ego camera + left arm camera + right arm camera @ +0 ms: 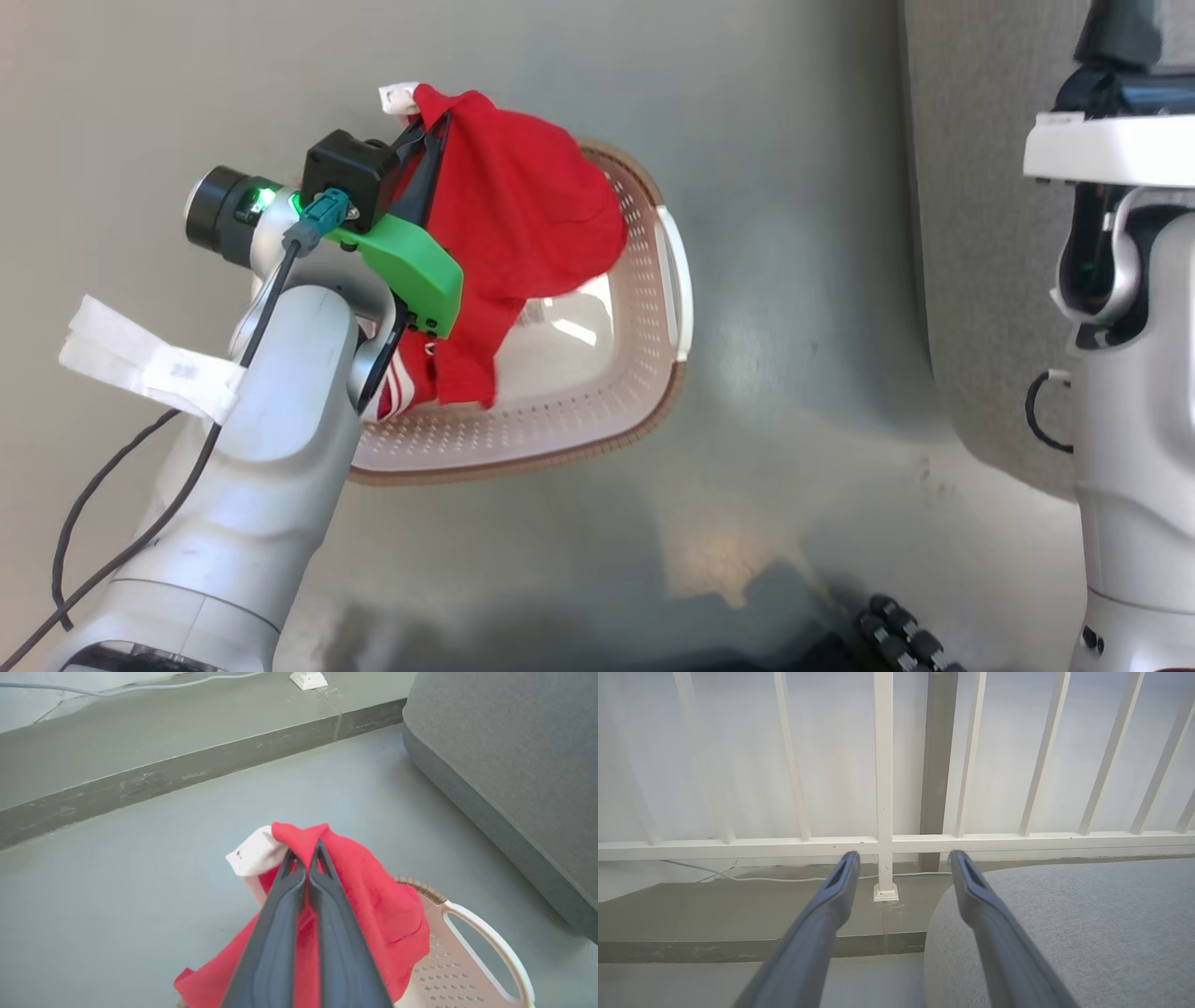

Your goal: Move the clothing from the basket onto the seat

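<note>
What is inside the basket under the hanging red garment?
A red piece with white stripes shows in the basket, beside bare basket floor. The hanging red garment and the left arm cover the rest.

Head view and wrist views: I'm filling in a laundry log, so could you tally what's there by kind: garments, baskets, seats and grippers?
Garments: 2, the plain red garment clamped in the left gripper and, apparently separate, the striped jersey in the basket
Baskets: 1
Seats: 1, the grey seat
Grippers: 2, the right gripper open
Total: 6
</note>
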You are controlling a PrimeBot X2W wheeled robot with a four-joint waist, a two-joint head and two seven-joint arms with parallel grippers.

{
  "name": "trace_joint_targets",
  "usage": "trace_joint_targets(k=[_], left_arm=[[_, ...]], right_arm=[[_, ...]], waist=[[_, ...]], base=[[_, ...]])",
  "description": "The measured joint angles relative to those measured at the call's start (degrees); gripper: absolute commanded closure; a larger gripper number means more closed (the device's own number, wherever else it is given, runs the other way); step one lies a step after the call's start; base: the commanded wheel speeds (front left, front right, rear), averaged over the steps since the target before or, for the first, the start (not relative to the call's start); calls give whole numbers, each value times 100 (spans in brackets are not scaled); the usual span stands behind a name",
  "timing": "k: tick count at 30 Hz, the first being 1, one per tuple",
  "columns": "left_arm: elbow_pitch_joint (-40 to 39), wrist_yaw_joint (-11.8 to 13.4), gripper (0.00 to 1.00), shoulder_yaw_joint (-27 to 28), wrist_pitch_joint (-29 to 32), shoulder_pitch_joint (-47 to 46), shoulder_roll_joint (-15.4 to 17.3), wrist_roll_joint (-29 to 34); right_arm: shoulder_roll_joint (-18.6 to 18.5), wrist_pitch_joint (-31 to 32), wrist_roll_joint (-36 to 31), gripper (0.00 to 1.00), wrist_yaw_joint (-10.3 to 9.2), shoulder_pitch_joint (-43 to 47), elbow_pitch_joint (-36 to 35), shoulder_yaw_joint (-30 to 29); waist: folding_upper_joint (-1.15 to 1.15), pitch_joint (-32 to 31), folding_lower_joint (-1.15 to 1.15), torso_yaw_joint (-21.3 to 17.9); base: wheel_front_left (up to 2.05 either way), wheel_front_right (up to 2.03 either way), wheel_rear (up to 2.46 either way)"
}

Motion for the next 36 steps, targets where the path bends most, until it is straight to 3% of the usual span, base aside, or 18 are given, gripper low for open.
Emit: trace_joint_targets(k=[17,36], left_arm=[[-290,-1,100,82,-1,-189,-35,-247],[115,-1,100,177,7,105,-74,-644]], right_arm=[[7,0,-8,0,168,701,491,32],[52,1,-7,0,446,1546,1156,421]], waist=[[0,-1391,0,278],[0,-2965,-1,379]], base=[[0,0,0],[0,0,0]])
